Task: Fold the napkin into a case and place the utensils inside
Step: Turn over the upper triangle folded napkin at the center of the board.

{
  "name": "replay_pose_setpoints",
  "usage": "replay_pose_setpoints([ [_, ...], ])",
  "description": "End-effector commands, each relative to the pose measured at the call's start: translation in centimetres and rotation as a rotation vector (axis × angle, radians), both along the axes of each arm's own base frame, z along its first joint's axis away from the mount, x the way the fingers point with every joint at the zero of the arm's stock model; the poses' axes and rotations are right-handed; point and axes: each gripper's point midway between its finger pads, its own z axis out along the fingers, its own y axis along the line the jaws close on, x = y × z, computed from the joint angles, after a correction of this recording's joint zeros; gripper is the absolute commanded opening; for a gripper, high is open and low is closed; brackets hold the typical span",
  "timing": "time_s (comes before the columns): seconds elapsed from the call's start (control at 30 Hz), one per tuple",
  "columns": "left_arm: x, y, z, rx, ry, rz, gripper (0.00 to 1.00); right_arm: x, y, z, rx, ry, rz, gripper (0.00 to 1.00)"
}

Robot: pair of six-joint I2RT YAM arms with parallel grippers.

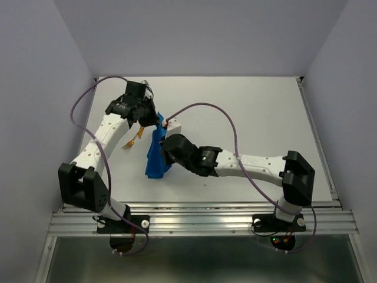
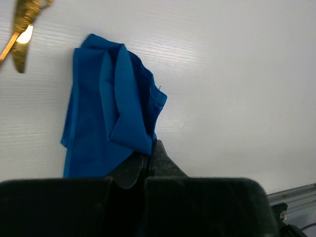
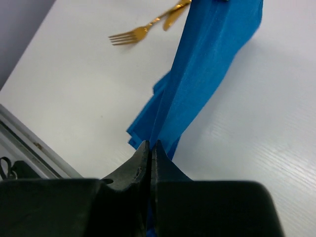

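The bright blue napkin (image 1: 155, 162) hangs bunched and lifted between both grippers, its lower end trailing on the white table (image 1: 253, 112). My left gripper (image 1: 158, 120) is shut on the cloth's upper corner; in the left wrist view the napkin (image 2: 111, 113) droops from the pinched fingertips (image 2: 150, 157). My right gripper (image 1: 163, 148) is shut on an edge lower down, and the napkin (image 3: 207, 64) stretches taut away from its fingertips (image 3: 150, 147). The golden utensils (image 1: 132, 140) lie on the table just left of the cloth, with the fork (image 3: 131, 34) beside another piece (image 3: 173, 15). No case is formed.
A metal rail (image 1: 200, 221) runs along the table's near edge by the arm bases. Purple cables (image 1: 227, 127) loop above both arms. Grey walls close in the left, right and back sides.
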Motion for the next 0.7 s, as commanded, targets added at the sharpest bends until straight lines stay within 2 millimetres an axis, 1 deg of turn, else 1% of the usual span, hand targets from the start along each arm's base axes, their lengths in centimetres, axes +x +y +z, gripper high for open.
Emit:
replay_pose_setpoints([
  [0.0,5.3,8.4,10.9,0.070,-0.412,0.222,0.00,-8.2,6.0,0.2,-0.021,0.077,0.349,0.01],
  [0.03,4.9,11.6,12.3,0.081,-0.440,0.285,0.00,-8.8,8.0,2.8,0.037,0.061,0.394,0.01],
  [0.07,4.3,13.1,13.0,0.088,-0.443,0.308,0.00,-9.7,9.5,1.7,0.012,0.065,0.438,0.01],
  [0.1,3.9,16.4,13.8,0.114,-0.454,0.369,0.00,-10.5,11.5,4.6,0.072,0.044,0.486,0.01],
  [0.13,3.1,17.7,15.2,0.128,-0.480,0.397,0.00,-11.3,12.5,5.0,0.074,0.043,0.518,0.01],
  [0.17,2.7,19.0,15.8,0.146,-0.488,0.422,0.00,-12.7,13.7,5.6,0.085,0.038,0.562,0.01],
  [0.2,2.0,20.1,17.4,0.168,-0.510,0.438,0.00,-13.5,15.0,4.3,0.060,0.043,0.599,0.01],
  [0.23,1.6,20.9,18.3,0.181,-0.523,0.457,0.00,-14.0,15.9,4.8,0.068,0.032,0.616,0.01],
  [0.27,1.1,22.2,19.1,0.203,-0.533,0.489,0.00,-14.5,17.0,7.5,0.117,0.019,0.656,0.01],
  [0.3,0.6,22.4,20.4,0.209,-0.553,0.496,0.00,-15.5,17.8,7.0,0.111,0.021,0.684,0.01],
  [0.33,0.3,23.1,21.0,0.236,-0.562,0.527,0.00,-16.7,18.3,7.8,0.131,0.021,0.723,0.01],
  [0.4,0.0,23.4,22.2,0.248,-0.582,0.548,0.00,-16.9,18.4,9.7,0.173,0.001,0.740,0.01],
  [0.43,0.0,23.7,22.5,0.253,-0.586,0.560,0.00,-17.1,18.3,10.1,0.184,0.002,0.748,0.01],
  [0.47,0.2,23.7,22.8,0.250,-0.594,0.564,0.00,-17.1,18.1,9.4,0.182,0.008,0.744,0.01],
  [0.53,0.8,23.1,22.5,0.236,-0.589,0.554,0.00,-16.8,17.4,9.0,0.181,0.010,0.710,0.01],
  [0.57,1.3,22.8,22.0,0.234,-0.577,0.552,0.00,-16.7,16.8,10.0,0.205,-0.001,0.700,0.01],
  [0.6,2.1,20.9,21.2,0.210,-0.572,0.517,0.00,-16.2,16.0,7.7,0.166,0.033,0.673,0.01],
  [0.63,2.6,19.9,20.4,0.201,-0.558,0.504,0.00,-16.0,15.4,6.8,0.151,0.045,0.650,0.01],
  [0.67,3.4,18.9,19.2,0.202,-0.538,0.493,0.00,-14.2,14.5,7.3,0.170,0.043,0.610,0.01],
])
